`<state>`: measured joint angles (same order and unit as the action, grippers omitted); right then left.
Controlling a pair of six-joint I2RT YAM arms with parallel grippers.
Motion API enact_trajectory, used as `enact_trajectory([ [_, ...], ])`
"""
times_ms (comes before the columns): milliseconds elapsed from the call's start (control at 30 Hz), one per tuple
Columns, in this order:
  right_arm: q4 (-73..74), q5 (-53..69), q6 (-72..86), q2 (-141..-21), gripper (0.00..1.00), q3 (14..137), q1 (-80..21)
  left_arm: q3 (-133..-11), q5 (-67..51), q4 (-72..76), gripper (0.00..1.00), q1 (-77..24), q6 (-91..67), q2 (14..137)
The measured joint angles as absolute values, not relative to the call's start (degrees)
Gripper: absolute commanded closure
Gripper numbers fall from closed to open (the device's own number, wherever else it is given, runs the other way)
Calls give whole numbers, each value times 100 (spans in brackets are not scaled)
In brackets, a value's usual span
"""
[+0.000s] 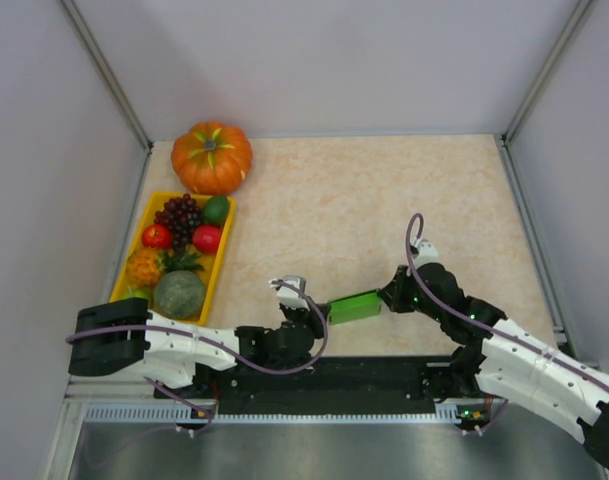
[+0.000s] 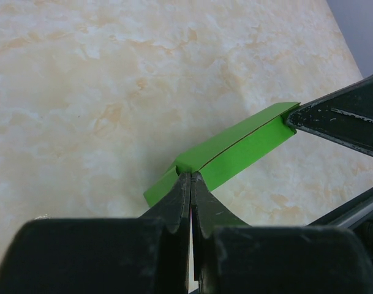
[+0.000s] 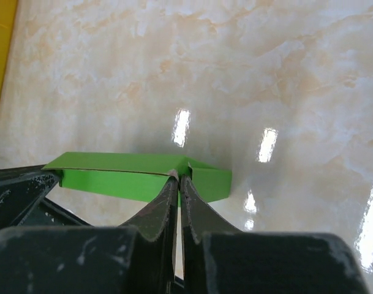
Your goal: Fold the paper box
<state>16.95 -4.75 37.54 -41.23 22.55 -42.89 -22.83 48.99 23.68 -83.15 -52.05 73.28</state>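
Green card is the only thing bridging our two arms right now: the paper box (image 1: 354,306) sits part-folded straight between them, our left gripper (image 2: 190,179) clamped shut on one end and our right gripper (image 3: 179,179) pinched shut on the other. Both bites look shallow, so we reckon any pull apart could slip an edge or tear it, and a twist could crease it wrong.

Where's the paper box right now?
Top view: the paper box is near the front edge of the table, about centre, pinched between the left hand and right hand, right of the yellow tray.
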Motion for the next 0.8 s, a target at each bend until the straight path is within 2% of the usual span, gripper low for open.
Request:
enact_trajectory([
  [200, 1129, -379, 4025, -4106, 100, 2012, -4263, -2217, 5072, 2196, 100, -8315, -5413, 7179],
  [367, 1511, -399, 4145, -4156, 100, 2233, -4292, -2165, 5041, 2104, 100, -8315, -5413, 7052],
  [400, 1627, -423, 4150, -4158, 97, 2281, -4303, -2167, 5041, 2115, 100, -8315, -5415, 7076],
  [433, 1772, -440, 4154, -4141, 89, 2338, -4313, -2178, 5046, 2141, 100, -8318, -5413, 7116],
  [500, 2016, -469, 4156, -4023, 81, 2373, -4318, -2274, 5054, 2193, 100, -8320, -5426, 7273],
  [600, 2375, -471, 4185, -3763, 53, 2405, -4316, -2418, 5065, 2290, 100, -8322, -5485, 7524],
  [633, 2526, -473, 4171, -3708, 38, 2477, -4320, -2458, 5085, 2307, 100, -8322, -5500, 7588],
  [767, 3282, -537, 4281, -3850, 16, 2945, -4313, -2486, 5135, 2327, 100, -8326, -5586, 7644],
  [800, 3395, -506, 4375, -3957, 14, 3074, -4292, -2486, 5137, 2324, 100, -8326, -5601, 7644],
])
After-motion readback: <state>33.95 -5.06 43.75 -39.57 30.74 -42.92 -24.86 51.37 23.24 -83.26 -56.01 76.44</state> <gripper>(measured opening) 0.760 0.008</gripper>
